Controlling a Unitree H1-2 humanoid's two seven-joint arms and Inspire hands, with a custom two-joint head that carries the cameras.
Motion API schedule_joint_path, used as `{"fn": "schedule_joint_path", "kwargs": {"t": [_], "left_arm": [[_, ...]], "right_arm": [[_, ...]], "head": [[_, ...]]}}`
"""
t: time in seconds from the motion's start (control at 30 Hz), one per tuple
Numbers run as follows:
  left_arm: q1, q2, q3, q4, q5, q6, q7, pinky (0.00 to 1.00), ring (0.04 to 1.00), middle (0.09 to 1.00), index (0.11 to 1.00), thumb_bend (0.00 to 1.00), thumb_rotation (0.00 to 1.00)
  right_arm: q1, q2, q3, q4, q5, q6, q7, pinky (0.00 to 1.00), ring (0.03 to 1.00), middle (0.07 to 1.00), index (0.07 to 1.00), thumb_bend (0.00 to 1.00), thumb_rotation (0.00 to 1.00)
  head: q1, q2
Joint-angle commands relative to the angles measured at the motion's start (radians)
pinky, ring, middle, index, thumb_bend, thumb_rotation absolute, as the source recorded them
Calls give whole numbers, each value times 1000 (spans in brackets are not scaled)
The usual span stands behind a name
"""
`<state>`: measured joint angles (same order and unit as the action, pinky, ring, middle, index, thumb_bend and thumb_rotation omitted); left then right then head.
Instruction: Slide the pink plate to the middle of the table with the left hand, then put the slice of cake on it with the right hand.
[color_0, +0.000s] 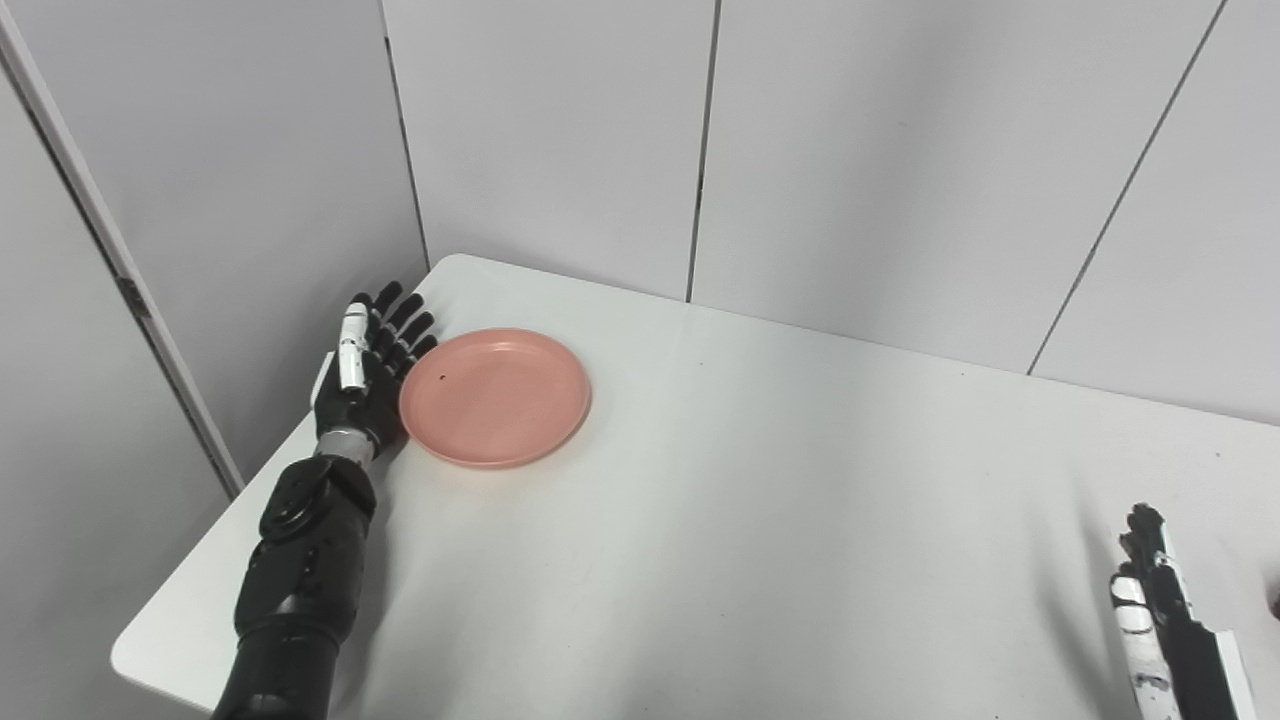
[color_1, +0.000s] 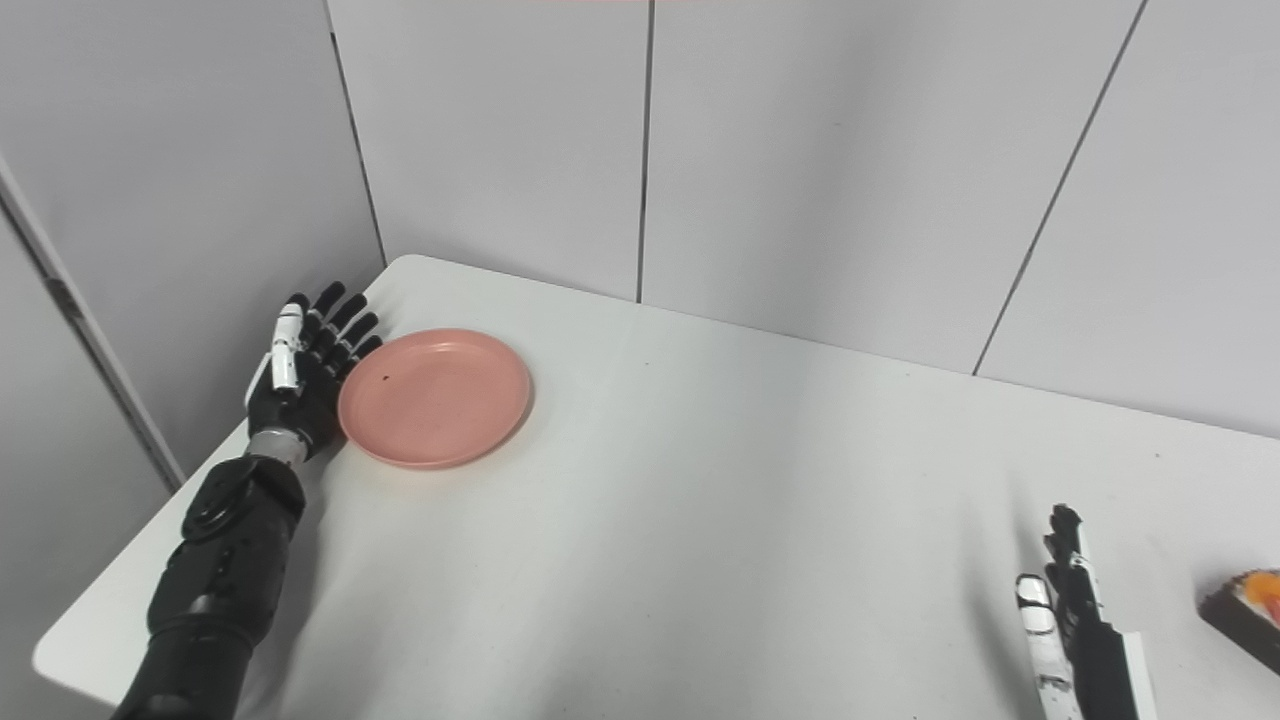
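The pink plate (color_0: 495, 396) lies flat near the table's far left corner. My left hand (color_0: 365, 370) stands edge-on against the plate's left rim, fingers straight and apart, holding nothing. My right hand (color_1: 1075, 620) is low at the right near the front edge, fingers extended, empty. The slice of cake (color_1: 1245, 605), dark with an orange top, shows in the right eye view at the far right edge, a little to the right of my right hand and cut off by the frame; in the left eye view only its dark tip shows.
The white table (color_0: 760, 500) is backed by grey wall panels (color_0: 560, 130). Its left edge runs just beside my left forearm (color_0: 300, 580).
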<state>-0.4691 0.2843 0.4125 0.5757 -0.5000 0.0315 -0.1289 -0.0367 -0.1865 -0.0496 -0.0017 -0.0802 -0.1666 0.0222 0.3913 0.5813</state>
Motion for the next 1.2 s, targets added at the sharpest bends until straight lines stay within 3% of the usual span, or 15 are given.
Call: {"fn": "schedule_joint_path", "kwargs": {"t": [0.0, 0.37, 0.63, 0.83, 1.17], "left_arm": [[13, -31, -31, -12, 16, 65, 7, 898, 881, 878, 871, 396, 1000], [15, -106, -109, -179, 42, 175, 49, 860, 872, 871, 860, 399, 1000], [7, -146, -159, -225, 54, 233, 49, 845, 871, 873, 862, 400, 1000], [-5, -178, -204, -230, 52, 261, 21, 838, 870, 878, 869, 380, 1000], [-17, -242, -281, -229, 71, 301, 15, 810, 841, 852, 841, 386, 1000]], "right_arm": [[40, -1, 0, 39, -12, -25, -10, 986, 984, 988, 977, 309, 1000], [41, 6, 5, 41, -43, -35, -22, 966, 973, 978, 967, 339, 1000], [41, 16, 11, 35, -63, -38, -30, 944, 959, 968, 962, 329, 1000], [41, 32, 17, 24, -72, -18, -36, 950, 959, 972, 963, 351, 1000], [57, 81, 47, -93, -124, 72, -39, 915, 953, 965, 954, 355, 1000]], "head": [[0, 2], [-23, 10], [-52, 20], [-103, 34], [-216, 55]]}}
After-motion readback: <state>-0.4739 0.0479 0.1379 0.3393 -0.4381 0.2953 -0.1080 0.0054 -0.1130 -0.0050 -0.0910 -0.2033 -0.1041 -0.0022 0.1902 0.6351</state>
